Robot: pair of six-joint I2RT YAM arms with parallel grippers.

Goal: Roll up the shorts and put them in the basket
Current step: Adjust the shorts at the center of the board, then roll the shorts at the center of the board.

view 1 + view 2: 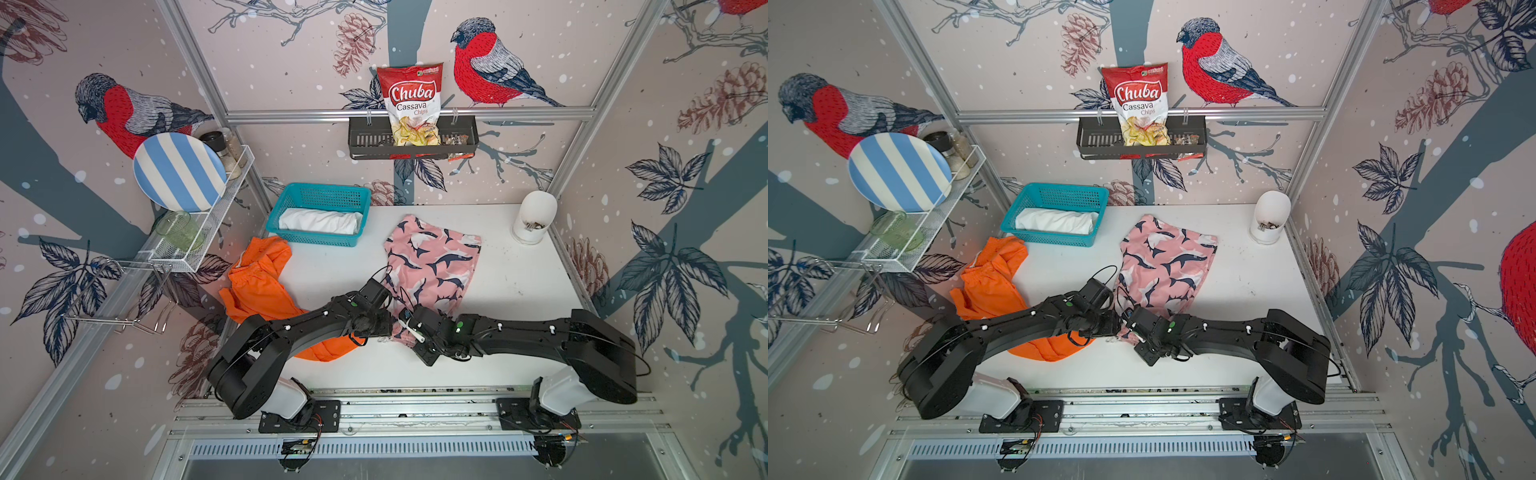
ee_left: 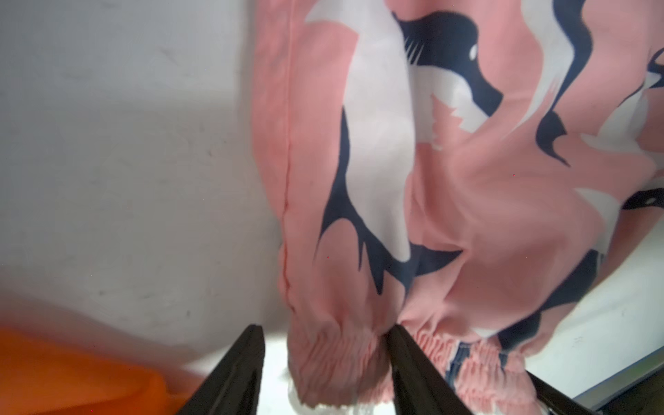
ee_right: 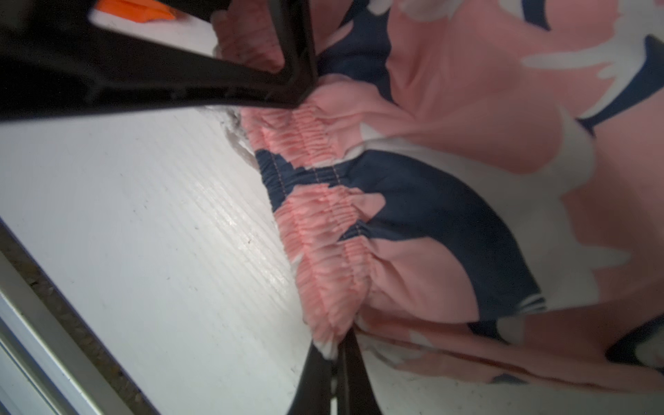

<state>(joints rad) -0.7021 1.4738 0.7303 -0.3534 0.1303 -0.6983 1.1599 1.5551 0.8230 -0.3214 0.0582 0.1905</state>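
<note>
The pink shark-print shorts (image 1: 432, 262) (image 1: 1167, 262) lie spread on the white table, gathered waistband toward the front edge. My left gripper (image 2: 325, 330) (image 1: 390, 332) is open, its fingers astride the bunched waistband corner (image 2: 334, 355). My right gripper (image 3: 336, 345) (image 1: 415, 338) is shut on the waistband edge a little further along, where the left gripper's fingers (image 3: 280, 82) also show. The orange shorts (image 1: 257, 282) (image 1: 992, 286) lie crumpled at the left, partly under the left arm. The white shorts (image 1: 320, 220) sit rolled in a teal basket (image 1: 320, 189).
A white hooded container (image 1: 534, 216) stands at the back right of the table. On the left wall a wire rack (image 1: 208, 232) holds a striped plate (image 1: 178, 170) and a green glass. A black shelf (image 1: 365, 141) with a chips bag hangs on the back wall.
</note>
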